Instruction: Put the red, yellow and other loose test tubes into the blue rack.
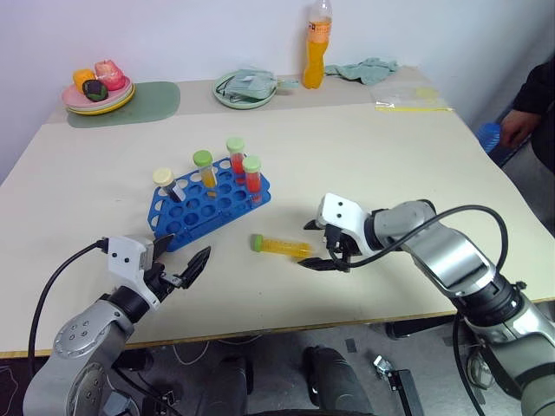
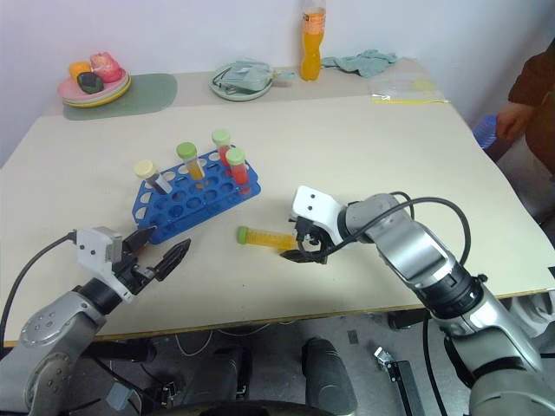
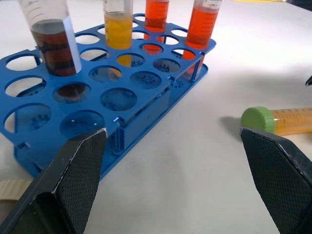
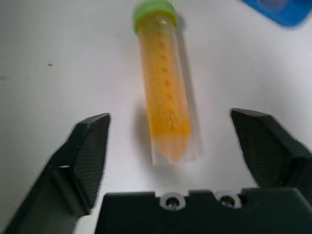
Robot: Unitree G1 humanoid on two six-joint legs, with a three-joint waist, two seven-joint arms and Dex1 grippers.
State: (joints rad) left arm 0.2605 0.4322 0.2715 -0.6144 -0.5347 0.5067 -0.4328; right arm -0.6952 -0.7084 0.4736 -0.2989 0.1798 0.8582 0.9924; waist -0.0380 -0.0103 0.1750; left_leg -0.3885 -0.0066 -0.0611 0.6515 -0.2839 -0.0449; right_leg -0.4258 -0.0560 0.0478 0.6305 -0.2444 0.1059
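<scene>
Four racked tubes (image 3: 117, 29) beyond the left pincer (image 3: 178, 161), fingers apart.

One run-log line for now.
right tool open around loose yellow tube | left tool open, idle | blue rack: four tubes

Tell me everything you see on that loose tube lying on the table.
The loose tube is clear plastic with a green screw cap, printed graduations and a conical tip, filled with yellow-orange liquid. It lies flat on the table, cap toward the blue rack. The right gripper stands open around its tip end, not touching it.
</scene>
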